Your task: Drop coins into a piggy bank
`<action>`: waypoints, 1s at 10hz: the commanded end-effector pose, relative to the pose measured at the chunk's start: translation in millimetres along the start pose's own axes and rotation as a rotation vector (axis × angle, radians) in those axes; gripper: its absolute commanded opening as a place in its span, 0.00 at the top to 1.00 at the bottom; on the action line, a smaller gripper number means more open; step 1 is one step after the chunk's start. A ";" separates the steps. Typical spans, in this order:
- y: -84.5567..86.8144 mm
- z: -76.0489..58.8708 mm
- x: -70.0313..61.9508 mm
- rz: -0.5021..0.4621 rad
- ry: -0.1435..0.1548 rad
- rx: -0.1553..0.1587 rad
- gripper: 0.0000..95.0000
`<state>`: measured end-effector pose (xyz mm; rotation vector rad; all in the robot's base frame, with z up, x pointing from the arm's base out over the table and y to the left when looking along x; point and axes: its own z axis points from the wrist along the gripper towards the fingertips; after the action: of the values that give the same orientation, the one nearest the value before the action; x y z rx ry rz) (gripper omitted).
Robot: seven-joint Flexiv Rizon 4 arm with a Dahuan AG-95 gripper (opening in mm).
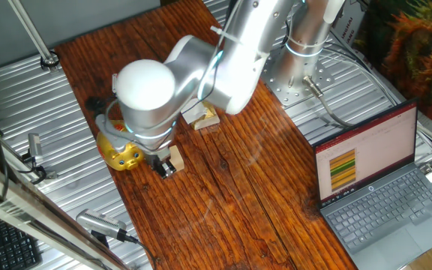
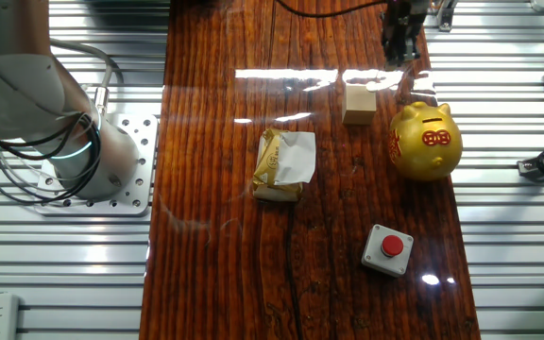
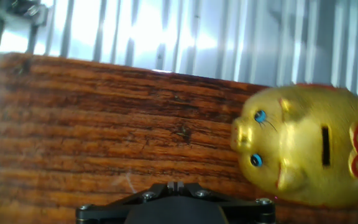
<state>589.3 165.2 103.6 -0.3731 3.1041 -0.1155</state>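
A: Where's the piggy bank (image 2: pixel 426 142)?

B: At the wooden table's (image 2: pixel 215 217) edge, beside a wooden cube (image 2: pixel 359 103); slot up.

A: Gripper (image 2: pixel 401 42)?

B: Above the table near the pig. The fingers are shut. No coin seen.

A: Step?

B: Likely fetching or carrying. Next: line up over the slot.

Not much to actually read here. The pig (image 2: pixel 426 142) has a red patch (image 2: pixel 433 139) with gold marks on its back, but I can't make out what they say. The laptop (image 1: pixel 373 187) screen shows coloured bars and tiny text, too small to read.
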 end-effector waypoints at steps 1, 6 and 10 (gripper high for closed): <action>0.8 -0.4 1.2 -0.052 0.026 -0.014 1.00; 0.8 -0.4 1.2 -0.029 0.022 -0.016 1.00; 15.2 -5.8 10.4 -0.027 0.024 -0.009 1.00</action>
<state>571.6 176.6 109.9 -0.4163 3.1203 -0.1048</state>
